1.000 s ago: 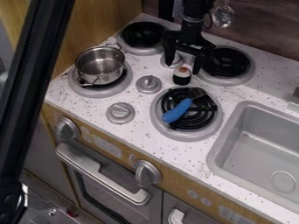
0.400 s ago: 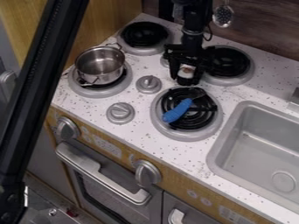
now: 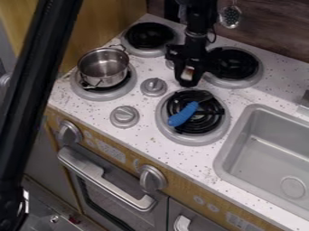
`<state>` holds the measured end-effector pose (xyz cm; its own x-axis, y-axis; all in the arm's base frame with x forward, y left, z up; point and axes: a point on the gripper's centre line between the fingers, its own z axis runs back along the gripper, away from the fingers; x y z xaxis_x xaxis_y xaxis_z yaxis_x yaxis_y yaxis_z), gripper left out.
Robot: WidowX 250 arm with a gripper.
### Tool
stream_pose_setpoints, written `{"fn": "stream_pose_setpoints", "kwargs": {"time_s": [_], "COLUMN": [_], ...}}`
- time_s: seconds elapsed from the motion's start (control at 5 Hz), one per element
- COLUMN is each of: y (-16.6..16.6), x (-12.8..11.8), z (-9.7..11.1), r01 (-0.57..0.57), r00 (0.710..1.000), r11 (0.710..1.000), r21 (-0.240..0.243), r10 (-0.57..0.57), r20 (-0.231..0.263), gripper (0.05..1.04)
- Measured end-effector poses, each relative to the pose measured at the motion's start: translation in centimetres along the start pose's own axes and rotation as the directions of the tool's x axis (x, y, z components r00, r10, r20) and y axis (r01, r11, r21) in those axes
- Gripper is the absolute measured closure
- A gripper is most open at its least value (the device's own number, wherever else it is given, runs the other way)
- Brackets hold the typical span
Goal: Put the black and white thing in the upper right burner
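My gripper [image 3: 188,77] points down at the counter between the four burners, shut on the black and white thing [image 3: 189,72]. A bit of the thing's white, orange-marked top shows between the fingers; the rest is mostly hidden by them. Right behind and to the right of the gripper is the upper right burner [image 3: 235,65], a black coil in a grey ring, its left part covered by the gripper.
The lower right burner [image 3: 192,128] holds a blue-handled utensil [image 3: 183,113]. A metal pot [image 3: 103,67] stands on the lower left burner. The upper left burner [image 3: 148,36], stove knobs [image 3: 154,86] and a sink [image 3: 265,155] are also around.
The gripper came down over the black and white thing, and its fingers, apart a second ago, have closed around it. Most recently it shifted slightly left.
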<state>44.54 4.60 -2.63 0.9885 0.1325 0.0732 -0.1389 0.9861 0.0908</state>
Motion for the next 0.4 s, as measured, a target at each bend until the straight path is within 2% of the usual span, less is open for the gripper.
{"fn": "stream_pose_setpoints", "kwargs": {"time_s": [0.2,0.4], "y": [-1.6,-4.2], "x": [1.1,1.7], "z": [2.2,2.8], "r01": [0.052,0.108], "r00": [0.990,0.977], "r11": [0.999,0.994], "r21": [-0.001,-0.020], "r10": [-0.051,-0.103], "r20": [0.129,0.188], "gripper": [0.633,0.633]}}
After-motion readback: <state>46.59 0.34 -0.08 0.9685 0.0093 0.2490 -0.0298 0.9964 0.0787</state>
